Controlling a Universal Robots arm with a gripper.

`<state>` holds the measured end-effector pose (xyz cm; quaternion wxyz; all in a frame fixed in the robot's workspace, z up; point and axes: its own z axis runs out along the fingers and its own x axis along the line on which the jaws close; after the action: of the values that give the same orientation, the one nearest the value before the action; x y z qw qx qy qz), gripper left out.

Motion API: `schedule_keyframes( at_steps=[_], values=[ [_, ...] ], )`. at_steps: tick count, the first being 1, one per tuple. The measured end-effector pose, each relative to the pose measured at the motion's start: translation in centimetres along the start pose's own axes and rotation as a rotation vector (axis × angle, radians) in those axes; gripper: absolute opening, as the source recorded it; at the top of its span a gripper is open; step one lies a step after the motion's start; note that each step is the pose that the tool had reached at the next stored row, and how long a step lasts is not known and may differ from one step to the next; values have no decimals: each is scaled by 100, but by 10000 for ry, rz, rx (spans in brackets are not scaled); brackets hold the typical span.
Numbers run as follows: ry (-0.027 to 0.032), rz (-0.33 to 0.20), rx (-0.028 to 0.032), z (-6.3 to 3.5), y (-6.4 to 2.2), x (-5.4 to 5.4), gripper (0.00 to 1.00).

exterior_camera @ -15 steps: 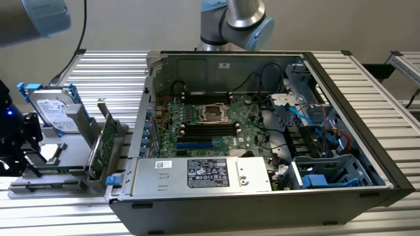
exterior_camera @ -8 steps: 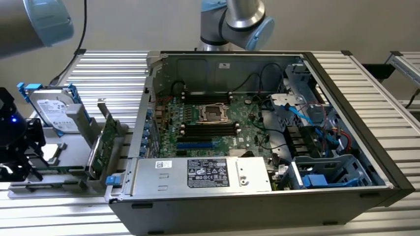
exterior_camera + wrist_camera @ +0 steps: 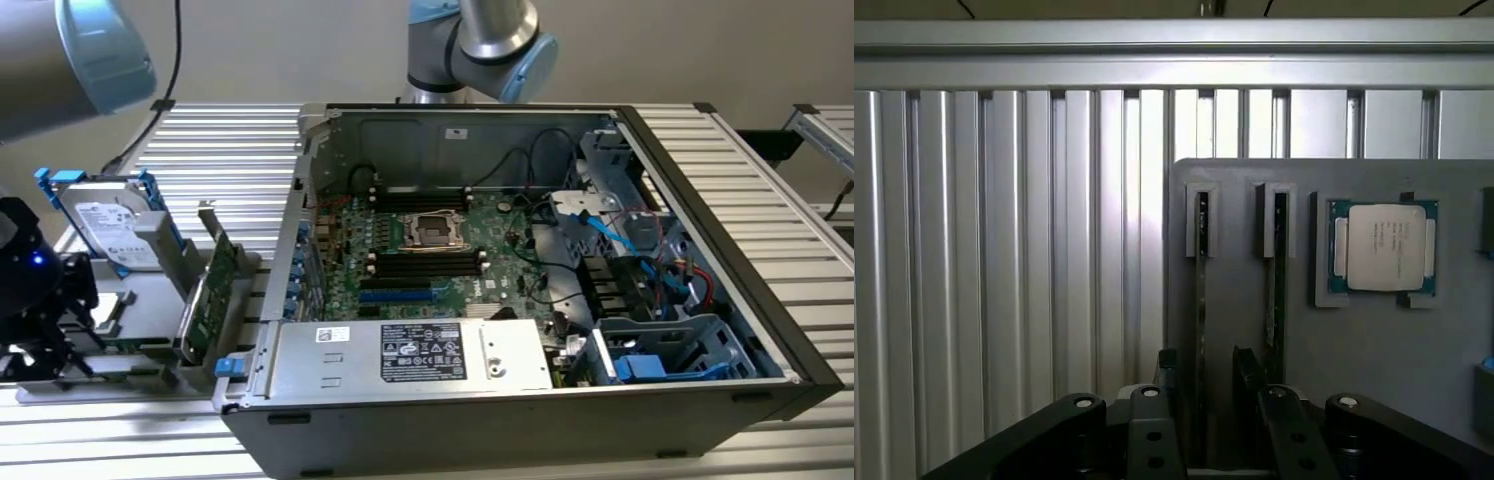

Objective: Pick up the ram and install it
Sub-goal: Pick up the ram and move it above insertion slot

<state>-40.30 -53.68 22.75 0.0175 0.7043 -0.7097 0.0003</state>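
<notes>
Fingers (image 3: 1247, 372) stand spread either side of the ram (image 3: 1201, 290); we would keep it centred between them, square to its edge, clear of the second stick (image 3: 1278, 280).

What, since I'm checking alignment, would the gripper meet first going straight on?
Most likely the ram, standing edge-on in the grey holder and lined up inside the open gripper; depth is unclear.

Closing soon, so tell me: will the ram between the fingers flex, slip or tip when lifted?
The ram looks thin yet board-stiff, so probably little flex. Long, narrow and on edge, it may tilt if the gripper grips off-centre.
</notes>
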Motion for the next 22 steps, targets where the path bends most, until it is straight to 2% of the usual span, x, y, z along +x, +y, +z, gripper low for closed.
schedule_keyframes(
  at_steps=[17,22],
  values=[
    [-5,200,-5,310,6,19,36],
    [-5,245,-7,330,9,20,36]
  ],
)
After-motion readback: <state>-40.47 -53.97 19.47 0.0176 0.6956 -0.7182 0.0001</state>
